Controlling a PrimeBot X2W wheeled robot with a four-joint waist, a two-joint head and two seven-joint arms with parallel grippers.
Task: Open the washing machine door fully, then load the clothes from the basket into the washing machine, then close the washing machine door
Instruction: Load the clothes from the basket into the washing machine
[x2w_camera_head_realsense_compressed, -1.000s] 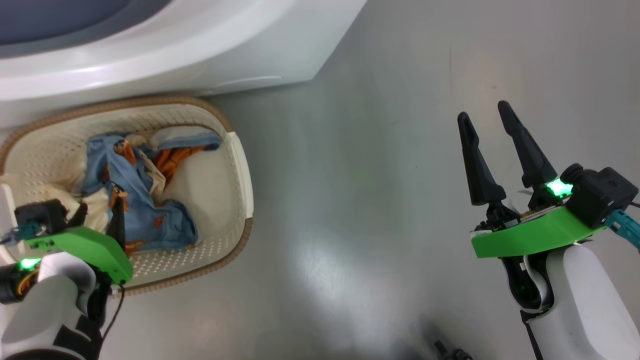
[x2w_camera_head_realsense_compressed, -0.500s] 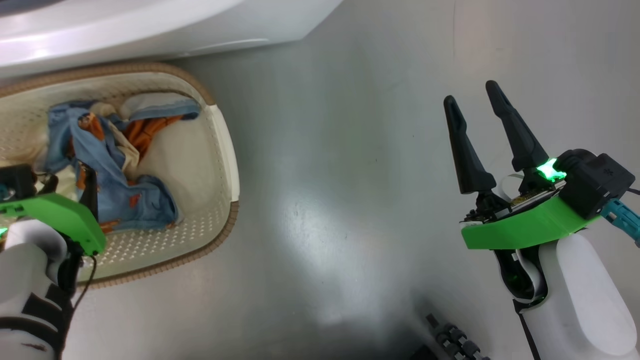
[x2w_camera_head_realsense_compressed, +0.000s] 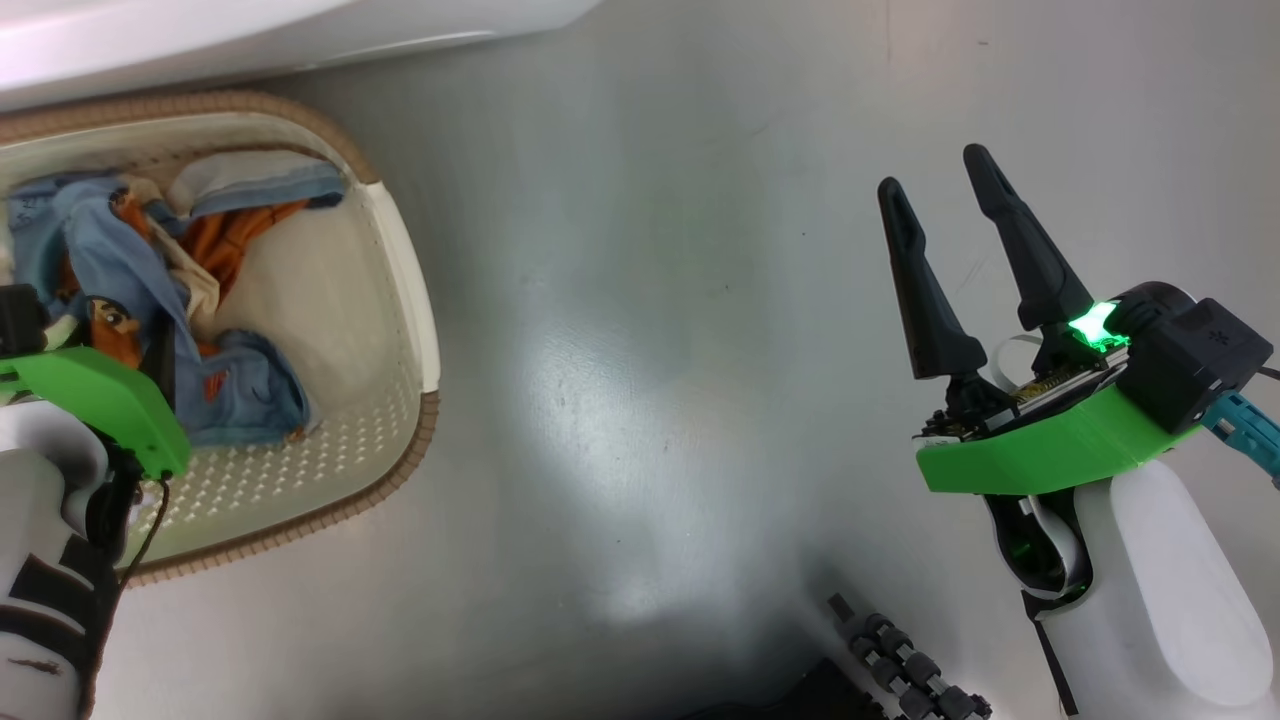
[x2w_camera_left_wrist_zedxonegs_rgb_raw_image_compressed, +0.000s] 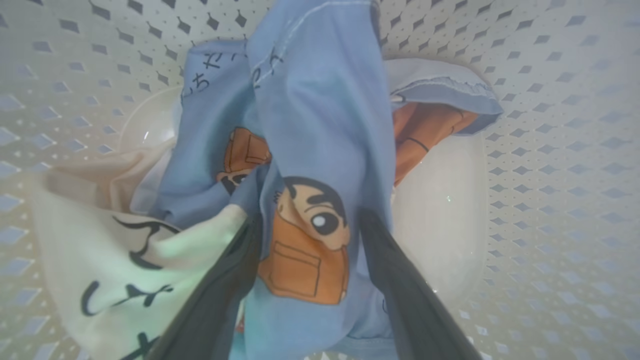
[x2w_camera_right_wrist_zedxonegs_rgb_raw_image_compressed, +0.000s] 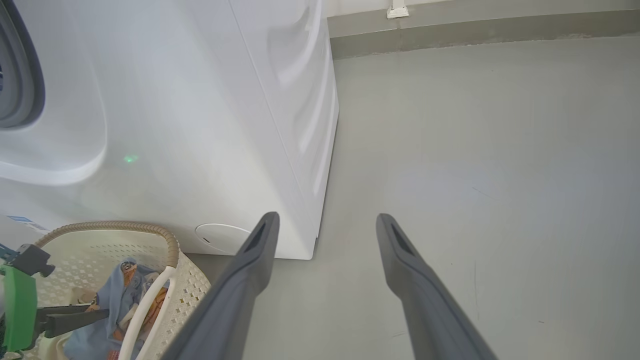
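Observation:
The cream basket (x2w_camera_head_realsense_compressed: 400, 290) stands on the floor just before the white washing machine (x2w_camera_head_realsense_compressed: 250, 40). Light blue clothes (x2w_camera_head_realsense_compressed: 240, 390) with orange prints and a cream piece lie in it. My left gripper (x2w_camera_head_realsense_compressed: 150, 345) is down inside the basket. In the left wrist view the left gripper (x2w_camera_left_wrist_zedxonegs_rgb_raw_image_compressed: 310, 220) is open around a fold of the clothes (x2w_camera_left_wrist_zedxonegs_rgb_raw_image_compressed: 310, 125), which lies between the fingers; the cream piece (x2w_camera_left_wrist_zedxonegs_rgb_raw_image_compressed: 110, 260) hangs beside it. My right gripper (x2w_camera_head_realsense_compressed: 932, 172) hovers open over bare floor, far right of the basket. The washing machine door is out of view.
In the right wrist view the washing machine (x2w_camera_right_wrist_zedxonegs_rgb_raw_image_compressed: 200, 100) fills the left, with its grey gasket (x2w_camera_right_wrist_zedxonegs_rgb_raw_image_compressed: 15, 75) at the edge and the basket (x2w_camera_right_wrist_zedxonegs_rgb_raw_image_compressed: 195, 290) at its foot. A dark ribbed part of my base (x2w_camera_head_realsense_compressed: 900, 670) lies low. Grey floor (x2w_camera_right_wrist_zedxonegs_rgb_raw_image_compressed: 475, 150) stretches right.
The head camera has turned, so basket and machine slide left and up in the picture. My left gripper has moved down to the blue fabric. The right gripper stays open.

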